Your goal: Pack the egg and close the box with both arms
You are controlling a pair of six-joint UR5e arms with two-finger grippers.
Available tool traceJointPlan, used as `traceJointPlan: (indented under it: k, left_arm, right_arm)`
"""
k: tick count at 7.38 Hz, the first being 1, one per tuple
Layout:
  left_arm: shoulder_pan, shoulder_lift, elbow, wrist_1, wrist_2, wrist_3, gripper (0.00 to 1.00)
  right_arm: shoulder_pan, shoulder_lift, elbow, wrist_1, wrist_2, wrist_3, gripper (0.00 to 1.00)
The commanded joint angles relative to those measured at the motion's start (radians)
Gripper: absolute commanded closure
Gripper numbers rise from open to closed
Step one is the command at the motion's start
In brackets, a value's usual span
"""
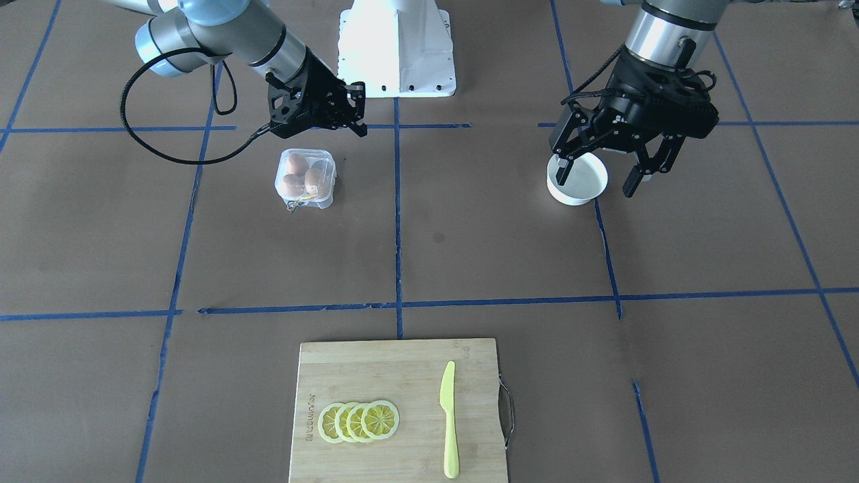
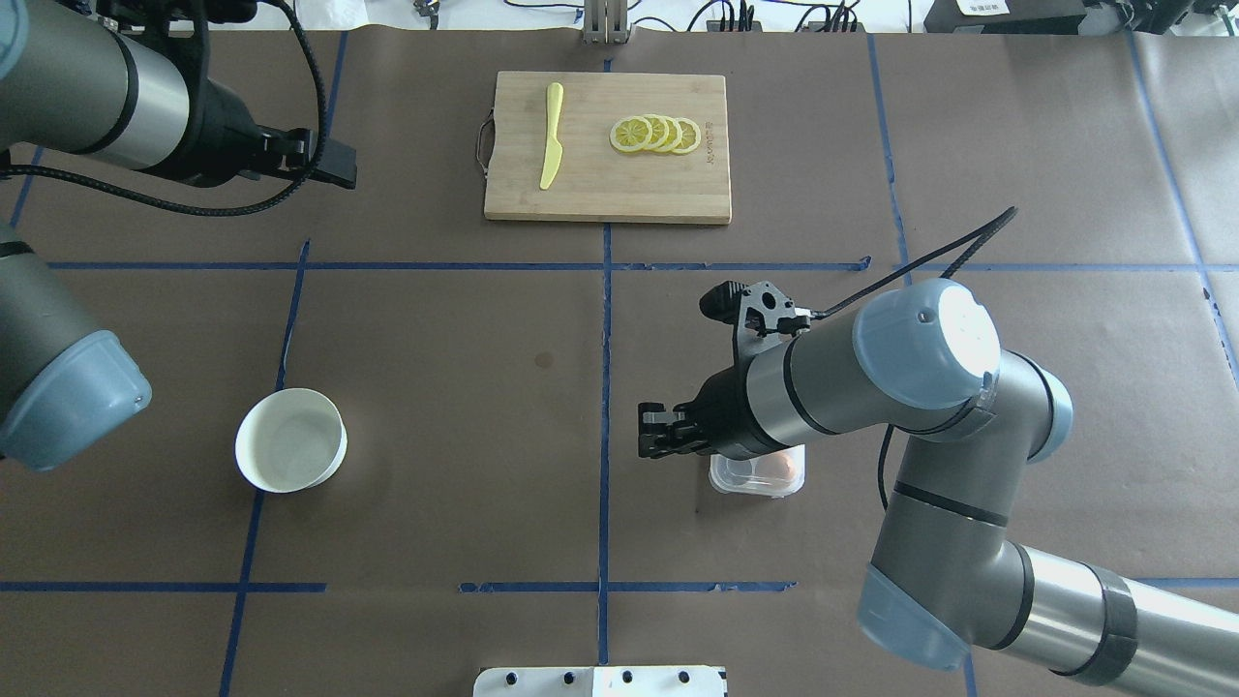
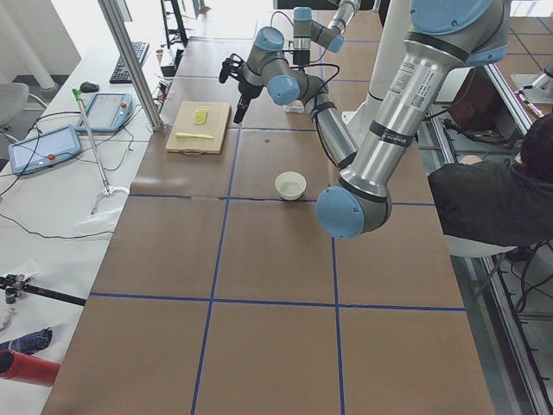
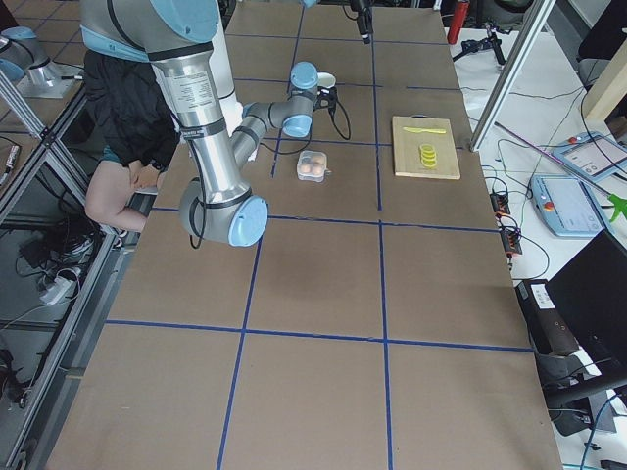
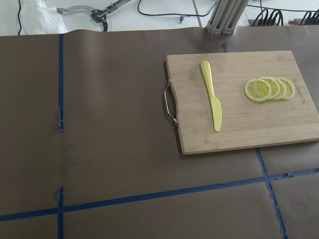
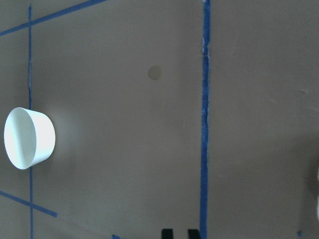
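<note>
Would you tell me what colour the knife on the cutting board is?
The knife is pale yellow-green; the left wrist-mounted view shows it best.

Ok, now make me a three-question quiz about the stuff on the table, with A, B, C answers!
1. The white bowl is:
A) empty
B) upside down
C) broken in half

2. How many lemon slices are on the wooden board?
A) two
B) four
C) seven

3. The brown eggs sit:
A) in the bowl
B) in the clear box
C) on the board

Answers:
1. A, because you can see the bowl's bare white inside.
2. B, because four overlapping yellow rounds lie in a row.
3. B, because the eggs show through the see-through plastic.
</note>
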Motion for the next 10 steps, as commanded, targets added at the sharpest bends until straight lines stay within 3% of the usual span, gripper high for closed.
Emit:
traceJointPlan:
  k: [1,3,4,7,9,10]
  left_arm:
    - [-0.096,0.117,0.022,0.0,-0.131,0.203,0.0]
    - [-0.272,0.267,0.068,0.002,-0.153,0.534,0.0]
    - [-0.346,0.28,0.148,0.003,-0.152,0.71,0.0]
    - [-0.496,0.286,0.292,0.005,-0.152,0.966,0.0]
    - [-0.565,0.321,0.332,0.002,-0.161,1.055,0.0]
    - [-0.611,0.335,0.357,-0.003,-0.219,1.06,0.0]
  right_arm:
    - [0.001,0.05,0.01,-0.05,-0.021,0.002,0.0]
    - [0.044,0.084,0.03,-0.174,-0.075,-0.004,0.0]
    - [0.091,0.084,0.054,-0.273,-0.072,-0.027,0.0]
    - [0.348,0.023,0.085,-0.604,0.05,-0.465,0.0]
    - [0.502,-0.098,0.096,-0.653,0.121,-0.772,0.0]
    - [0.612,-0.173,0.096,-0.668,0.205,-0.945,0.0]
